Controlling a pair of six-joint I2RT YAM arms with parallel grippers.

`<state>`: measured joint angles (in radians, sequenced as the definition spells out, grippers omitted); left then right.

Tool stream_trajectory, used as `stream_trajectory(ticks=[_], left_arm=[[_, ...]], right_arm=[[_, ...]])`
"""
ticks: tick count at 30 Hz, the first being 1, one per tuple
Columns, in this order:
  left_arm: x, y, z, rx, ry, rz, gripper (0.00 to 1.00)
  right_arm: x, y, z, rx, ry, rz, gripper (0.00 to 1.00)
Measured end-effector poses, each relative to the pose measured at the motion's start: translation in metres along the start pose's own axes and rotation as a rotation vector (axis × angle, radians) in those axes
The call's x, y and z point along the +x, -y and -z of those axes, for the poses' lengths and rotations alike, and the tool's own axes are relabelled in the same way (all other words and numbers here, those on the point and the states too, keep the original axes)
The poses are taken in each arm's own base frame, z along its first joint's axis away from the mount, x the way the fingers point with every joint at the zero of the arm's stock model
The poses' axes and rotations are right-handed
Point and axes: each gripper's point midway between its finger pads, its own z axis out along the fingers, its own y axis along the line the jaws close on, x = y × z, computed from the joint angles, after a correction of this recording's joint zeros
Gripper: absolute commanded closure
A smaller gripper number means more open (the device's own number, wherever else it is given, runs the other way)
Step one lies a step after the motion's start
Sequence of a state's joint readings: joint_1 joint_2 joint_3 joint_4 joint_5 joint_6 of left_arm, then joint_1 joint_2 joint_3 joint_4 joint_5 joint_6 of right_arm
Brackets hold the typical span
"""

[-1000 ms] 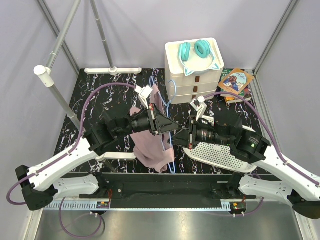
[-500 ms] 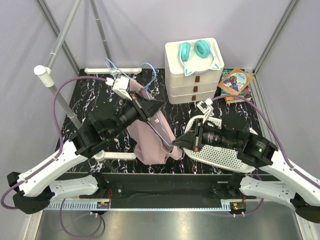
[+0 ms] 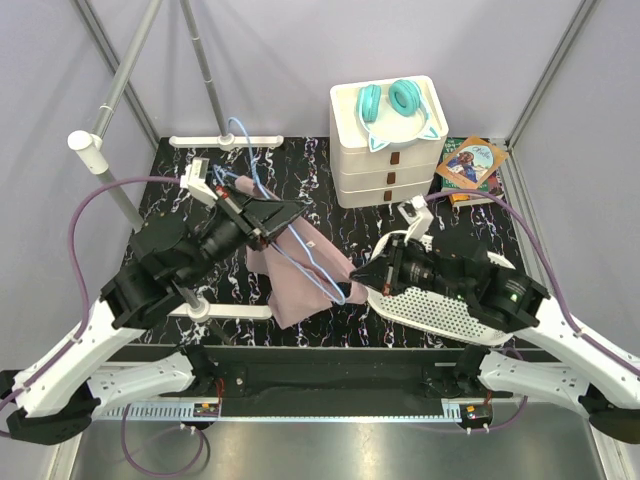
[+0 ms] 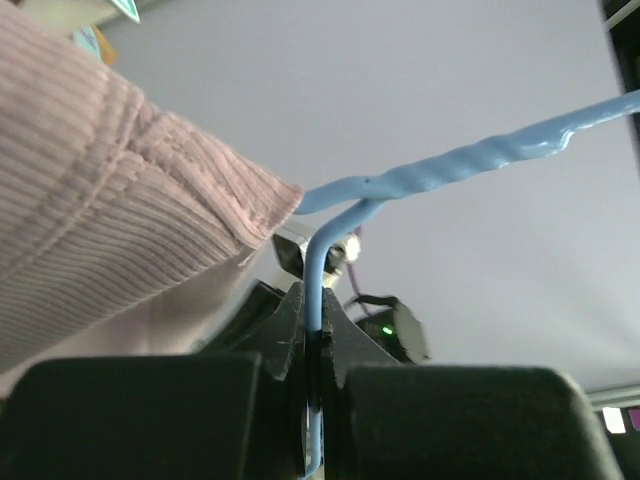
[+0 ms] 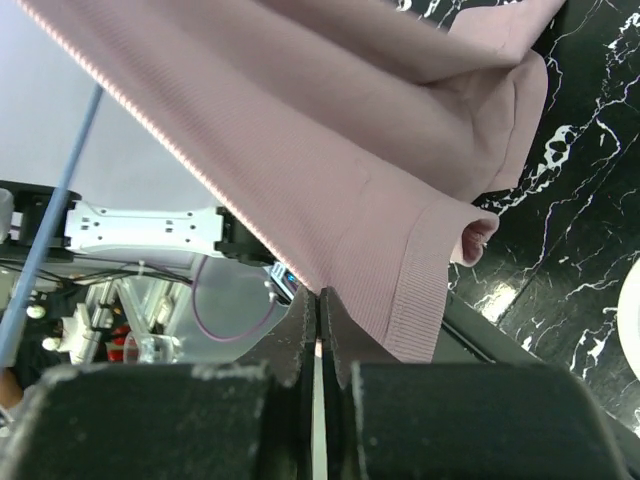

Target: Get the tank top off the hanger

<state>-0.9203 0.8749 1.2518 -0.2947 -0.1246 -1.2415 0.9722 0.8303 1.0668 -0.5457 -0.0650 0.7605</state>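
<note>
tank top [image 3: 290, 290] draped on hanger [image 4: 480, 160], lifted over table [image 3: 180, 200] between the arms | left hand [image 4: 313, 340] clenched on hanger wire | right hand [image 5: 318, 330] clenched on tank top hem | behind: white drawer unit [image 3: 385, 160], teal headphones [image 3: 392, 100] on top | book [image 3: 472, 165] far right | perforated white tray [image 3: 440, 312] under right arm

White drawers [image 3: 385, 178] close behind tank top [image 3: 290, 295].
</note>
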Motion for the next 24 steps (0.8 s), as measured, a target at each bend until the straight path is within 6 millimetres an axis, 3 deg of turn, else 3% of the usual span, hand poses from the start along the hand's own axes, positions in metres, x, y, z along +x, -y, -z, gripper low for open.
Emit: stream_trajectory(ticks=[6, 15, 24], left_arm=[[0.008, -0.002, 0.017, 0.003, -0.047, 0.148, 1.0], [0.04, -0.015, 0.008, -0.036, -0.203, 0.196, 1.0], [0.049, -0.021, 0.032, -0.019, -0.245, 0.209, 1.0]], right_arm=[[-0.002, -0.007, -0.028, 0.004, -0.054, 0.053, 1.0], [-0.038, -0.039, -0.065, -0.036, -0.03, 0.156, 1.0], [-0.068, -0.013, -0.109, 0.038, -0.027, 0.125, 1.0]])
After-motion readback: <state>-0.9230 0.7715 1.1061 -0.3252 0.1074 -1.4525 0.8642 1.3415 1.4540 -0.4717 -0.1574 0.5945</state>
